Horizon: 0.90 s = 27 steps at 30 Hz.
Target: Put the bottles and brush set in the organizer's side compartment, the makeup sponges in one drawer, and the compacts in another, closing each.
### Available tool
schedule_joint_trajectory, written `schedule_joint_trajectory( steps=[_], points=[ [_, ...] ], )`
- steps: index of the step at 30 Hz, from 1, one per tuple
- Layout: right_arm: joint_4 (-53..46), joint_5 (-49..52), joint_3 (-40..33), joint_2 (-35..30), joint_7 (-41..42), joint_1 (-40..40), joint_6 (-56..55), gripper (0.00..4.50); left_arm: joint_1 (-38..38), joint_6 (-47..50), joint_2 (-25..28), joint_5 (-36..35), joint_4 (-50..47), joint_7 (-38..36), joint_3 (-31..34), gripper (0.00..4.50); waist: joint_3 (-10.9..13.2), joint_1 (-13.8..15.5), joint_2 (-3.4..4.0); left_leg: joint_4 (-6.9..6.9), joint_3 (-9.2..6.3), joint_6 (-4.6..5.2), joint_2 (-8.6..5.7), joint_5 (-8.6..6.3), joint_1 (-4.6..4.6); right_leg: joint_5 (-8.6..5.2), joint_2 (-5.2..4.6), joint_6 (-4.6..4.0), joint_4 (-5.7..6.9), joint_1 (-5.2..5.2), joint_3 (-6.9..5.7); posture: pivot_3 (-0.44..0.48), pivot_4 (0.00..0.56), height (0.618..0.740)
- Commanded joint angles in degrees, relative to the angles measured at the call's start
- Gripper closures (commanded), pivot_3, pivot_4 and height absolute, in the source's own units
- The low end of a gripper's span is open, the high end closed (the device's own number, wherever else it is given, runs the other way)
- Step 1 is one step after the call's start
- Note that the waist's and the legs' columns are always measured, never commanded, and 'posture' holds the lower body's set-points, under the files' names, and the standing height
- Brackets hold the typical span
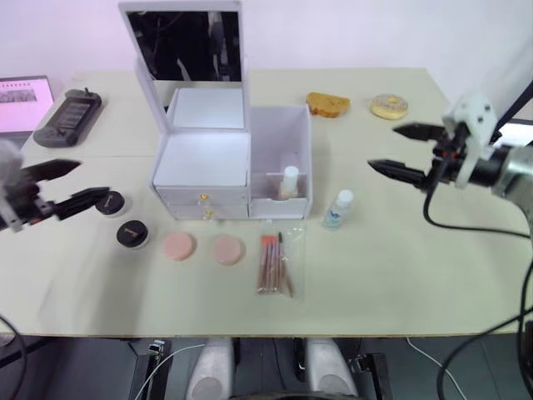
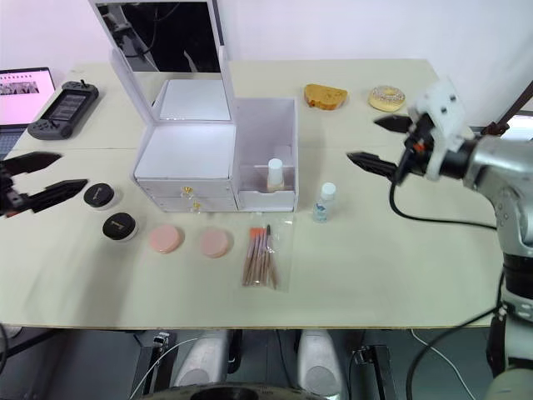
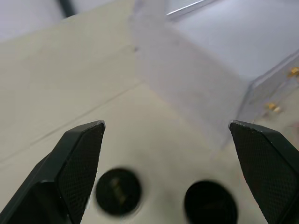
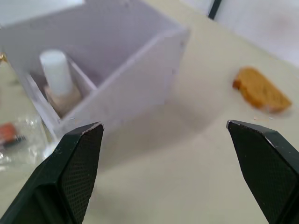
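The table (image 1: 416, 275) carries a white organizer (image 1: 225, 167) at its centre, mirror lid (image 1: 183, 42) raised and both front drawers shut. The side compartment (image 1: 281, 158) on the organizer's right already holds one bottle (image 1: 290, 181); a second bottle (image 1: 339, 208) stands on the table just right of it. The bagged brush set (image 1: 275, 264) lies near the organizer's front, with two pink makeup sponges (image 1: 202, 247) to its left and two black compacts (image 1: 121, 218) further left. The right hand (image 1: 404, 152) hovers right of the organizer, fingers wide apart and empty. The left hand (image 1: 71, 185) hovers at the far-left compact, also wide open and empty. The bottle stage appears to be under way: the next move requires the right hand to descend onto the standing bottle, squarely enough not to tip it.
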Motion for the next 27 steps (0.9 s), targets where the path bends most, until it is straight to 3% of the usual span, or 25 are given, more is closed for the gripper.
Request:
schedule_joint_trajectory(
  steps=[1, 5, 8, 16, 20, 27],
  points=[
    [11.7, -3.1, -7.9, 0.1, 2.5, 6.4, -14.3, 0.04, 3.6, -8.3, 2.4, 3.5, 10.2, -1.5, 7.6, 0.0, 0.0, 0.1, 0.0, 0.0, 0.03, 0.0, 0.0, 0.0, 0.0, 0.0, -0.02, 0.0, 0.0, 0.0, 0.01, 0.0, 0.15, 0.74],
    [19.8, -5.2, -9.0, 0.5, 4.1, 10.7, -22.8, 0.04, 7.6, -12.8, 1.5, 4.6, 17.0, -2.8, 9.7, 0.0, 0.0, -0.1, 0.03, -0.03, 0.18, 0.0, 0.0, 0.0, 0.06, 0.0, -0.09, 0.0, 0.0, -0.01, 0.05, 0.0, 0.15, 0.74],
    [20.0, -4.9, -8.4, 0.5, 4.4, 10.8, -23.2, 0.04, 9.5, -14.1, 0.8, 4.5, 19.5, -3.6, 10.3, 0.0, 0.0, -0.6, 0.03, 0.02, 0.3, -0.01, 0.09, 0.0, 0.12, 0.0, -0.09, 0.03, 0.09, -0.1, 0.14, 0.0, 0.15, 0.74],
    [17.0, -3.2, -7.0, -0.2, 5.8, 8.4, -19.1, 0.04, 10.0, -10.9, 0.4, 2.2, 13.7, -5.0, 9.9, 0.0, 0.0, 0.0, 0.02, 0.08, 0.61, -0.03, 0.85, -0.01, 0.17, 0.27, 0.38, -0.42, 0.09, -0.17, 0.05, 0.0, 0.15, 0.74],
    [3.9, -0.1, -2.6, -2.2, 5.5, 7.0, -5.7, 0.04, 7.7, 0.6, 0.6, -6.0, -4.3, -5.4, 7.1, 0.0, 0.0, 0.2, 0.01, 0.06, 0.62, -0.04, 0.86, 0.0, 0.08, 0.31, 0.39, -0.48, 0.07, -0.25, 0.06, 0.0, 0.15, 0.74],
    [-13.0, 6.9, 2.9, -1.3, 2.3, 4.6, 10.2, 0.04, 2.0, 11.4, -0.2, -11.2, -24.6, -1.3, -2.9, 0.0, 0.0, -0.1, 0.02, 0.05, 0.65, -0.04, 0.9, 0.0, 0.07, 0.31, 0.48, -0.48, 0.04, -0.26, 0.12, 0.0, 0.15, 0.74]
  ],
)
